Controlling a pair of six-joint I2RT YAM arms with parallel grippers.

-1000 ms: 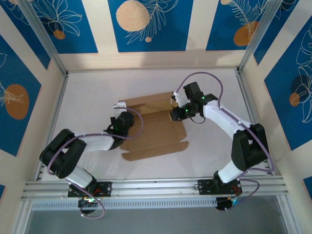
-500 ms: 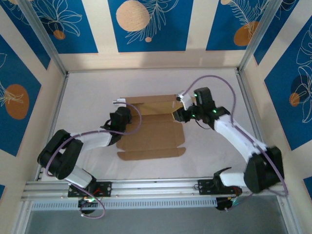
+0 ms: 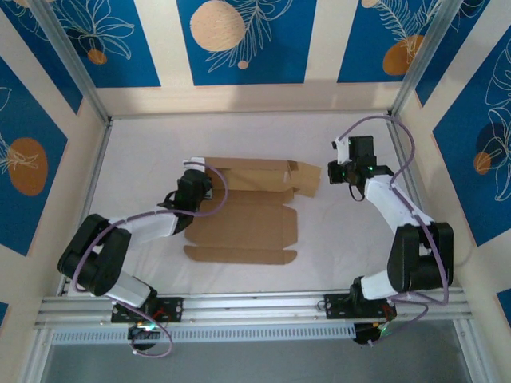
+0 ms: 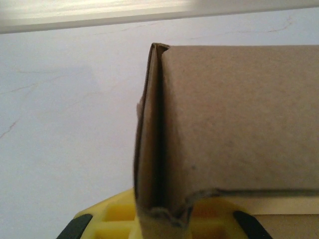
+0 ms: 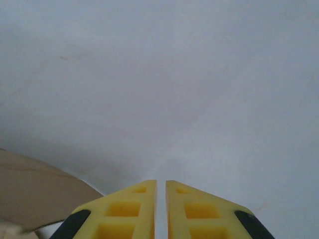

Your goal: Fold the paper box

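One box (image 3: 243,211), mid-frame. Two arms: left arm (image 3: 136,231) lower left, right arm (image 3: 395,207) at right. Two grippers: left gripper (image 4: 162,221), right gripper (image 5: 161,196). One table (image 3: 160,144).

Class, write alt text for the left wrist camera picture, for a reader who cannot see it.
A doubled-over brown flap of the paper box is pinched at the bottom by the yellow left gripper, with the white table behind.

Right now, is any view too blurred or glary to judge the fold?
Top external: evenly lit, sharp, paper box clear. Left wrist: box very close, slightly soft, bright smeared band on top. Right wrist: table pale, featureless; right hand crisp.
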